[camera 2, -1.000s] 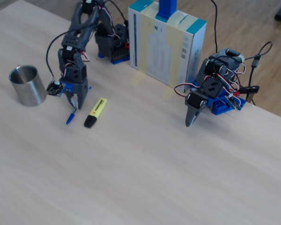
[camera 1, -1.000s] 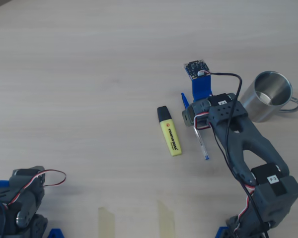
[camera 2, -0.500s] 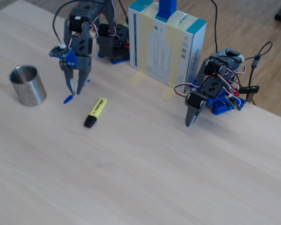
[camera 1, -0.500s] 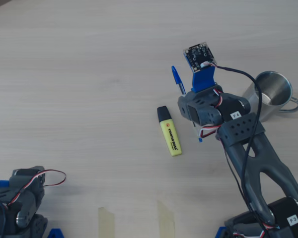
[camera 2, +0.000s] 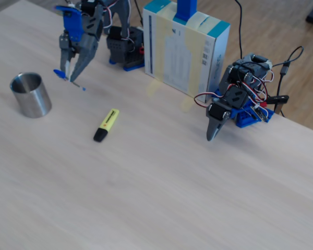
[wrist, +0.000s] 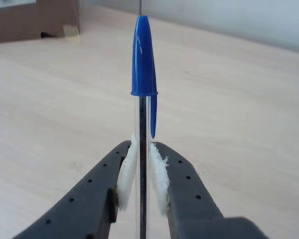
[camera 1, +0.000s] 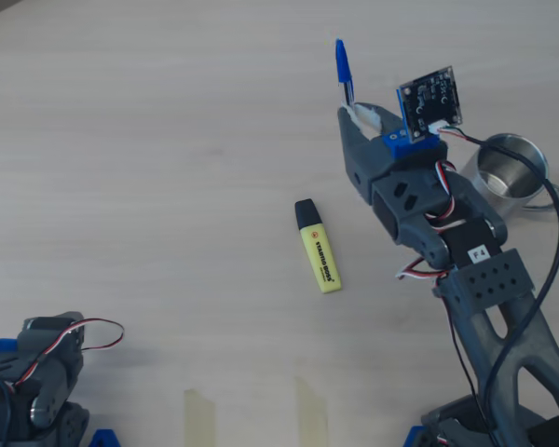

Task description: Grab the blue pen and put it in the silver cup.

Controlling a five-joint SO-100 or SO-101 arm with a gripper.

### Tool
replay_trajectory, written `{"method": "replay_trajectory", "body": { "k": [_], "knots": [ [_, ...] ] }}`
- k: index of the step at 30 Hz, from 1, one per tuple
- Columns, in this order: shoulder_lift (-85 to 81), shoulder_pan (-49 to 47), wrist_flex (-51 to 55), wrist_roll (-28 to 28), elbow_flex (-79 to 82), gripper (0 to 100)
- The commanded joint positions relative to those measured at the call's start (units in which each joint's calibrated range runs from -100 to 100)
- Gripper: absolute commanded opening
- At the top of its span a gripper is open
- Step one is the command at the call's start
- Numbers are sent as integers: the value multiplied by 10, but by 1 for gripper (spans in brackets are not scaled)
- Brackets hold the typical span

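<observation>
My gripper (camera 1: 358,114) is shut on the blue pen (camera 1: 342,65), a thin clear barrel with a blue cap. In the wrist view the white-padded fingers (wrist: 127,172) clamp the barrel below the cap (wrist: 143,55), and the gripper (wrist: 142,167) holds the pen above the table. In the fixed view the gripper (camera 2: 71,76) holds the pen (camera 2: 59,73) roughly level, above and to the right of the silver cup (camera 2: 30,95). In the overhead view the silver cup (camera 1: 511,169) stands upright and empty to the right of the arm.
A yellow highlighter with a black cap (camera 1: 319,248) lies on the table left of the arm in the overhead view, right of the gripper in the fixed view (camera 2: 106,125). A second arm rests idle (camera 2: 233,104), at bottom left in the overhead view (camera 1: 33,384). A tall box (camera 2: 185,49) stands behind.
</observation>
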Motion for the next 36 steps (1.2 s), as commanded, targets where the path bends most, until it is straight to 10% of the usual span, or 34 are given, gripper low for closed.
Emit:
{"method": "replay_trajectory", "body": {
  "k": [1,36],
  "knots": [
    [-41,43,-66,-2,13,2],
    [41,313,-341,1,127,2]
  ]
}}
